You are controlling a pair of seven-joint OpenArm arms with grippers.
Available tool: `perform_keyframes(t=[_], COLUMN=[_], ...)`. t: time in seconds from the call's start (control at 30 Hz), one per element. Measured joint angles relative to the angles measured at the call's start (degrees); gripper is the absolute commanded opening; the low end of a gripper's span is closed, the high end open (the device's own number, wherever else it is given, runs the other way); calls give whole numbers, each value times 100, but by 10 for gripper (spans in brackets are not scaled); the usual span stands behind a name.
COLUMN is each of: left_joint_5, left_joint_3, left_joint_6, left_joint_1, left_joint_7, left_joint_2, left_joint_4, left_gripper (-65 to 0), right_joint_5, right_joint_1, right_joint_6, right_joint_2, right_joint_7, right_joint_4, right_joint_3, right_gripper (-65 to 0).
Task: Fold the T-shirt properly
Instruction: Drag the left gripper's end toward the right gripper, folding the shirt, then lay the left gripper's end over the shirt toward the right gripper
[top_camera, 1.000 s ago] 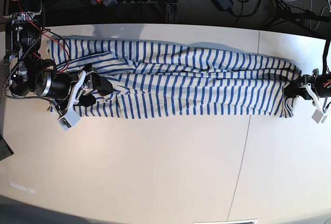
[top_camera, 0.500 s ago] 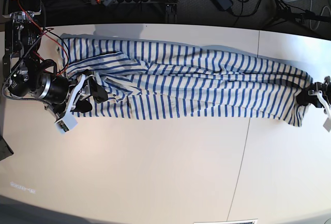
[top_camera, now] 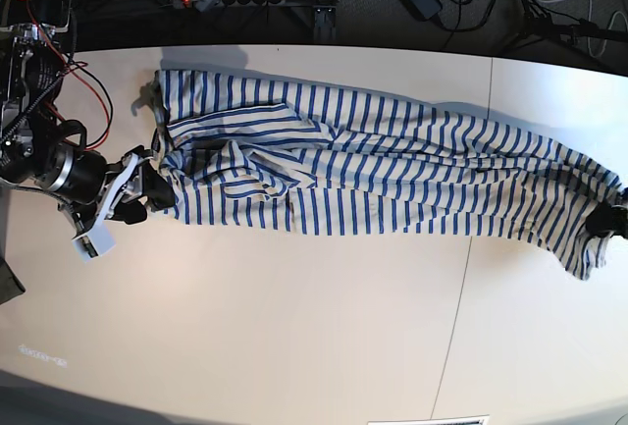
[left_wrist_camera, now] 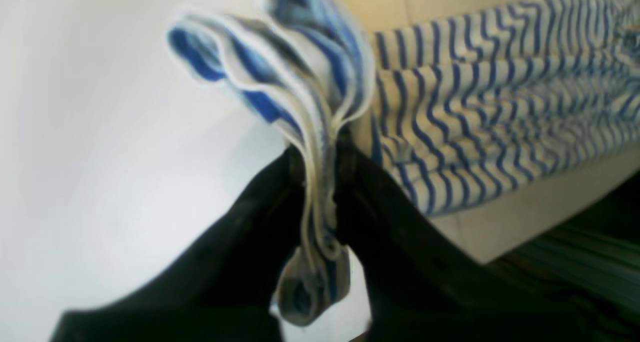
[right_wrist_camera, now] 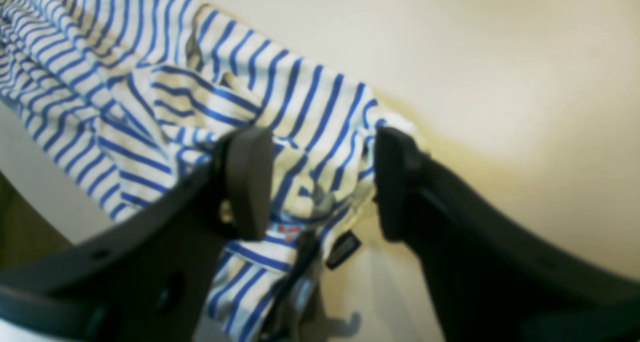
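the base view is looking straight down from high above the table (top_camera: pixel 294 327), taking in its whole width and the dark floor beyond the far edge. the left wrist camera is sitting right behind the left gripper (left_wrist_camera: pixel 320 182), very near and blurred, facing along the t-shirt (left_wrist_camera: pixel 500 107) toward the table's far edge. the right wrist camera is riding just behind the right gripper (right_wrist_camera: pixel 325 182), angling down at the cloth's other end. each wrist view is sharing one end of the striped cloth with the base view.
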State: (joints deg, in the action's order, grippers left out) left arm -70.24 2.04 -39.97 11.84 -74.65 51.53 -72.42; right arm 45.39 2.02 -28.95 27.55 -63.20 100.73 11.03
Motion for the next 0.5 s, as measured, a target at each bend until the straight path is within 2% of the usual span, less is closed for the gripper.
perform_keyframes(t=[0.1,0.27,0.37,0.5], left_joint_5=[-15,520,979,1298], left_joint_3=[-13,-11,-11,-15], left_joint_6=[33,28,35,35], left_joint_1=[-382,-1152,-1445,-1478], left_joint_7=[2,341,686,879], left_joint_2=[13,-96,-511,-1137], left_joint_4=[-1217,-2970,-3567,-3707], left_gripper=[-650,-650,-650,-650], right_joint_5=[-26,-20,-2,0], right_joint_1=[2,4,4,4], right_joint_6=[0,2,2,2], right_joint_2=[-9,-9,-11,-9], right_joint_7=[2,37,66,90], right_joint_4=[-11,-68,-188,-365], right_joint_3=[2,11,9,9], right_gripper=[-340,-340,-340,-340])
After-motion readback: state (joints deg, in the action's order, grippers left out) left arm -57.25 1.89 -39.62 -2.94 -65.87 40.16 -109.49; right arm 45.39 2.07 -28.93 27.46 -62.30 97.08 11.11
